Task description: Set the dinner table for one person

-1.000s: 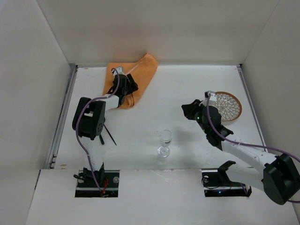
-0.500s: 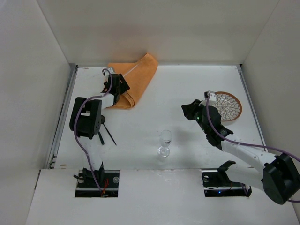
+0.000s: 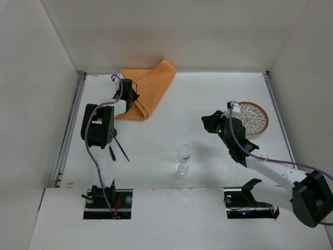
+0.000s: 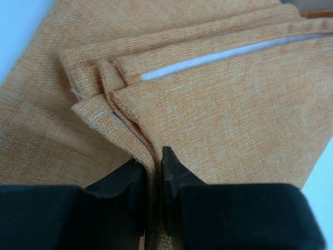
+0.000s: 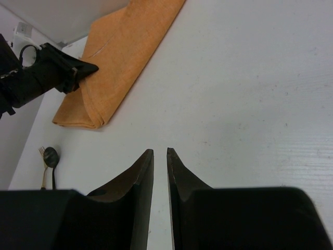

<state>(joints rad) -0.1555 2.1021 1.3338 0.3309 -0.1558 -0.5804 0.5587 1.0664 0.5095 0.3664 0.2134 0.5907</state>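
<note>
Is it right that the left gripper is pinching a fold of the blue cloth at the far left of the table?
Not quite: the cloth is orange, not blue, as the left wrist view shows. The left gripper is indeed pinching a fold of it at the table's far left.
</note>
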